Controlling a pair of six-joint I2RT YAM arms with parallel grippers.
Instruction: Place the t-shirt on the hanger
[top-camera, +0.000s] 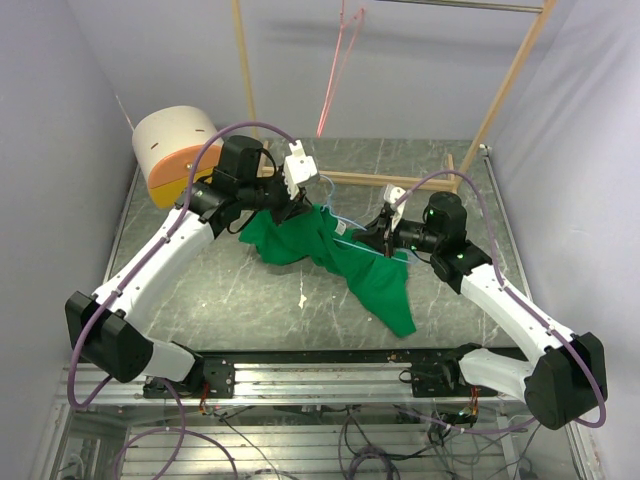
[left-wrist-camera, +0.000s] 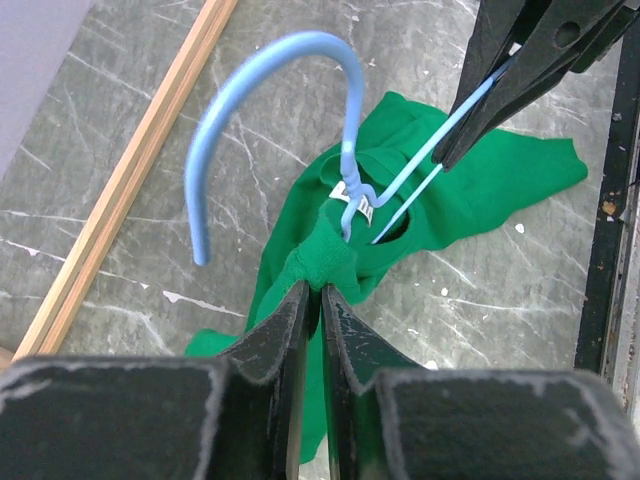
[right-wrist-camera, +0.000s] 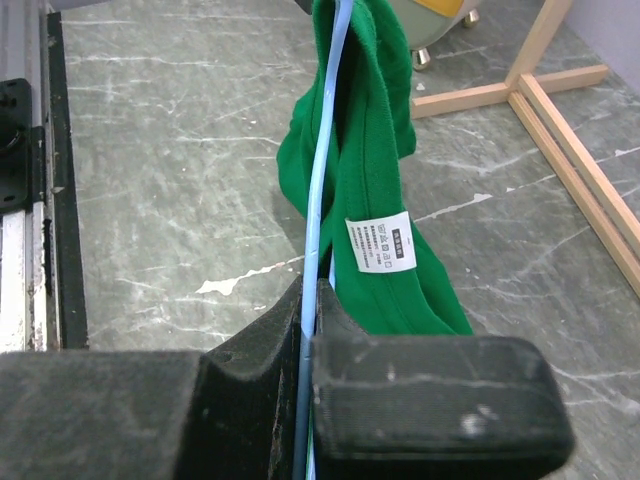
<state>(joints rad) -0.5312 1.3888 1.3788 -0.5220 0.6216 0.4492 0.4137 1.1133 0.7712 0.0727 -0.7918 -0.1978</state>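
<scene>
A dark marbled table (top-camera: 200, 290) fills the scene. A light wooden rack (top-camera: 505, 90) stands at its far side, and a thin pink-red hanger (top-camera: 335, 80) is hung from the rack. A round beige and orange container (top-camera: 170, 150) is set at the far left corner.

The 2 arms are reached inward from the near edge and are brought close together over the middle of the table. The t-shirt (top-camera: 340, 265) (left-wrist-camera: 480, 190) (right-wrist-camera: 370, 150) is found between them. Its neck end is lifted at the grippers, and the rest is draped down onto the table and trailed toward the near right.

The hanger (top-camera: 340, 218) (left-wrist-camera: 300, 42) (right-wrist-camera: 322, 170) is held at the shirt's neck with its hook free of the cloth. In the left wrist view, 1 of its wires is seen running into the neck opening.

The left gripper (top-camera: 302, 208) (left-wrist-camera: 320, 290) is nearly closed. A bunched fold of green cloth at the neck is pinched between its 2 fingers, and only a thin slit is left between them. The hanger is not touched by it.

The right gripper (top-camera: 368, 236) (left-wrist-camera: 470, 140) (right-wrist-camera: 308, 300) is pressed fully together on the blue wire of the hanger, which is seen passing straight up between its fingers. The green cloth is hung just beside that wire.

A small white label (left-wrist-camera: 362, 205) (right-wrist-camera: 380, 243) is shown inside the neck, close to the twisted wire below the hook.
</scene>
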